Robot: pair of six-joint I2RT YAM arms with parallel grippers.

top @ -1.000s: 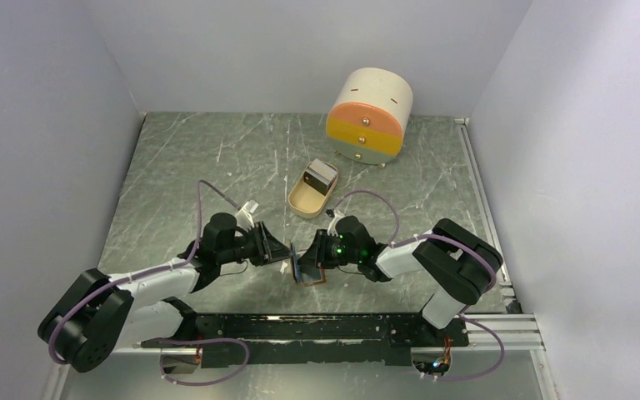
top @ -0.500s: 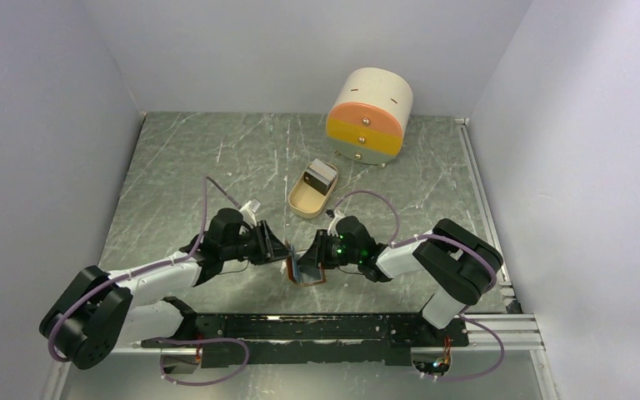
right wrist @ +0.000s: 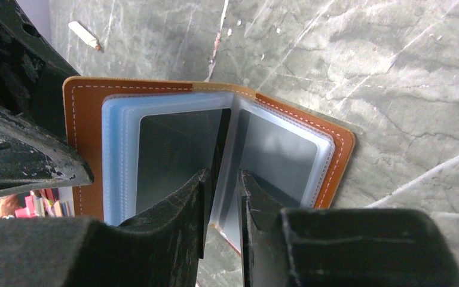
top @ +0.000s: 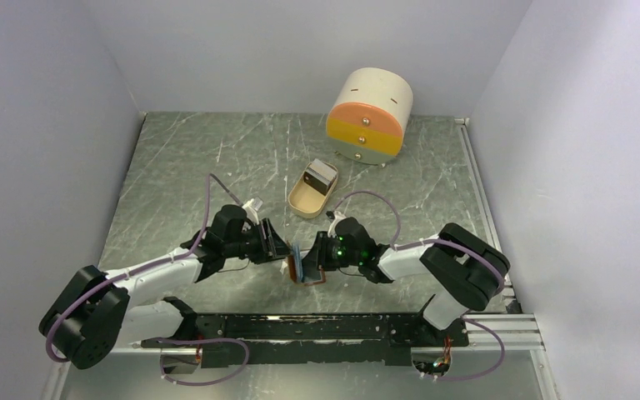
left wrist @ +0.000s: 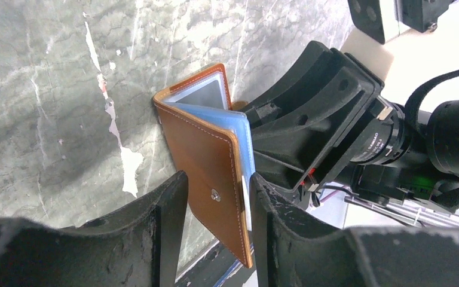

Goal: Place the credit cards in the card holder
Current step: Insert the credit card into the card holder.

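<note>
The left claw (left wrist: 215,179) has just opened partway, letting go of the card holder (left wrist: 197,149). The right claw (right wrist: 222,174) pinches its clear pocket (right wrist: 275,161), so it stands open on the table (top: 175,167), ready to fill.

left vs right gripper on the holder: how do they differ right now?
1. The left gripper straddles the brown outer cover of the holder. The right gripper pinches a clear inner pocket leaf.
2. The left jaws stand wide apart, and I can't tell whether they touch the cover. The right jaws are nearly together on the leaf.
3. Left comes in from the cover side, right from the open inside.

Shared: both work the same holder, which is spread open between them.
</note>
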